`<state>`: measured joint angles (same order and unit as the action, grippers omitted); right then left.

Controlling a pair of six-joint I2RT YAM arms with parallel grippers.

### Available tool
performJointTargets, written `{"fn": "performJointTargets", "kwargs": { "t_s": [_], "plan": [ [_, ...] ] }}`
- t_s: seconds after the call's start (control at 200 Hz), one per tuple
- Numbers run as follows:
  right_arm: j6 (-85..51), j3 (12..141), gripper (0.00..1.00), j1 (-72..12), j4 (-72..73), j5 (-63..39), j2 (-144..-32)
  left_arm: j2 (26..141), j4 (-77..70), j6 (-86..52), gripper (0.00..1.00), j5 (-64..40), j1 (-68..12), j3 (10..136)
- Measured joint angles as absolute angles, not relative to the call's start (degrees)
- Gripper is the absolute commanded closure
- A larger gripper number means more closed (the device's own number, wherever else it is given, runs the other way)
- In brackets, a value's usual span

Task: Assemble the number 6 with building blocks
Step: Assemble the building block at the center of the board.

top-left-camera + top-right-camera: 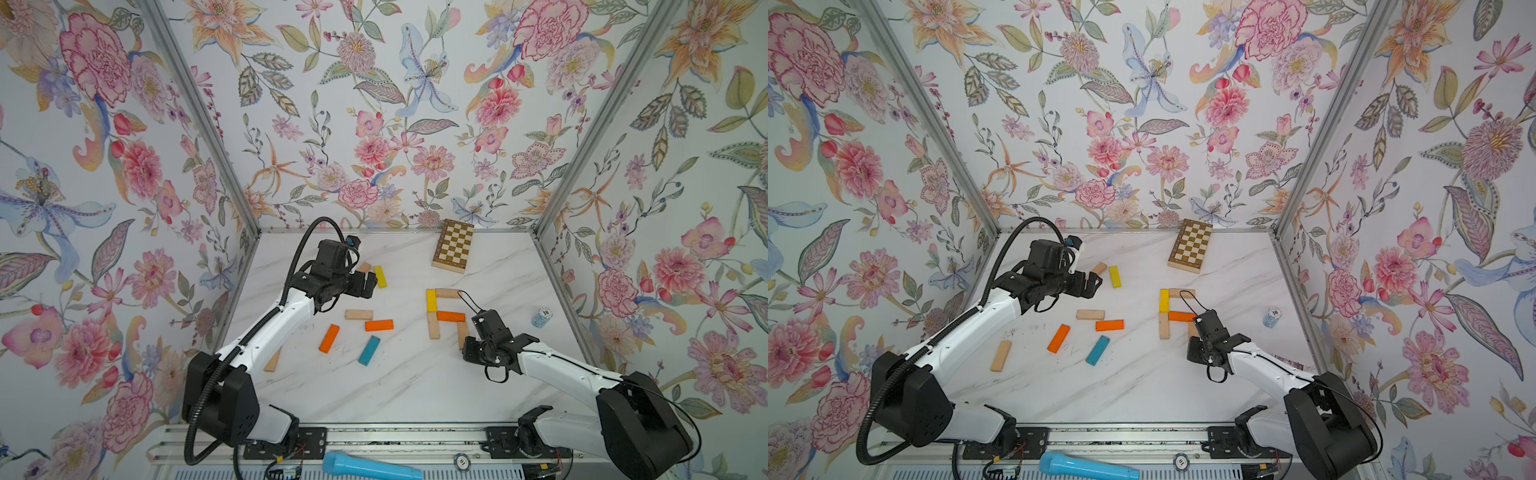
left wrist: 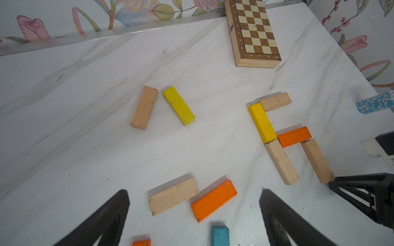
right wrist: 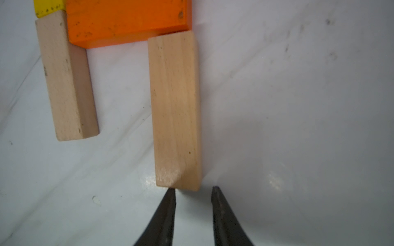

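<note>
R gripper [image 3: 193,189]: fingers slightly apart, nothing between; beige block [image 3: 174,106] lies just ahead of the tips, contact unclear, far end against orange bar [image 3: 128,21]. Best back straight off w/o dragging it; loop's bottom bar probably next. L gripper [image 2: 194,190] spread wide, empty; spare beige block [image 2: 173,196] on the table well below its fingers.

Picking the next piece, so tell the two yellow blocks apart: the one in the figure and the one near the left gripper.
The placed yellow block touches the top beige block and the lower beige block; the loose yellow block lies apart from them. The placed one runs straight front to back; the loose one lies askew. Both are alike in colour and shape, flat on the table.
</note>
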<state>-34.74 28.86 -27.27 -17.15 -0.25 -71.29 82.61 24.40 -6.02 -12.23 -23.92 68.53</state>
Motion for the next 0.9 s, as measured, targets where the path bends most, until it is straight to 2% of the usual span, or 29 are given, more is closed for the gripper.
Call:
{"fn": "performJointTargets", "kwargs": {
  "t_s": [0.47, 0.896],
  "plan": [
    [-34.57, 27.29, 0.76, -27.22, -17.32, -0.67, -69.04, 82.96, 24.43, -6.04, 0.01, -12.75, -23.73, 68.53],
    [-34.57, 27.35, 0.76, -26.96, -17.26, -0.67, -69.36, 83.07, 24.43, -6.04, 0.01, -13.13, -23.73, 68.53]
  ]
}}
